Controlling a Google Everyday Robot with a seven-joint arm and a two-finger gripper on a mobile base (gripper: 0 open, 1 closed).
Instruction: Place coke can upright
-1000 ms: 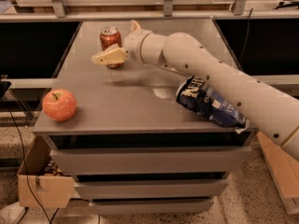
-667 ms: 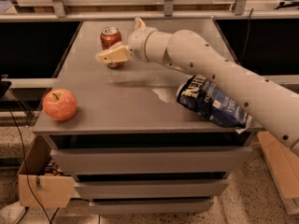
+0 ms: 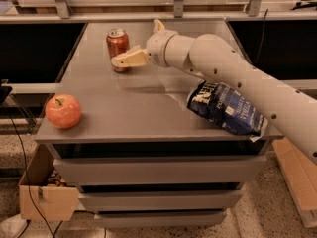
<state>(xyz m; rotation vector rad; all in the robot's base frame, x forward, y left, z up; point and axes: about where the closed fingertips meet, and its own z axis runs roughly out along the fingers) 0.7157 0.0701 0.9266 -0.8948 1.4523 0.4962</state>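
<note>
Gripper (image 3: 135,41) is over the back-left part of the table (image 3: 138,114), at the end of the white arm (image 3: 237,78) that comes in from the right edge of my view. I read it as spread: one tan finger (image 3: 130,59) points left and low, the other finger (image 3: 158,26) sticks up behind the wrist, well apart from the first. Nothing pinched between them. The coke can (image 3: 118,48) is just left of the gripper, standing upright on the table, silver top facing up, near the back-left corner. The low finger crosses in front of the can's lower right side from my angle; I can't tell if it's touching or just overlapping in view. The can is not between the two fingers, it's behind the low one. Further out: a dark blue chip bag (image 3: 225,108) lies on its side at the front-right of the table, under the forearm. A red apple (image 3: 63,111) is at the front-left corner, well apart from the can. Drawers (image 3: 148,170) sit below the tabletop, and a cardboard box (image 3: 47,195) is on the floor at lower left.
</note>
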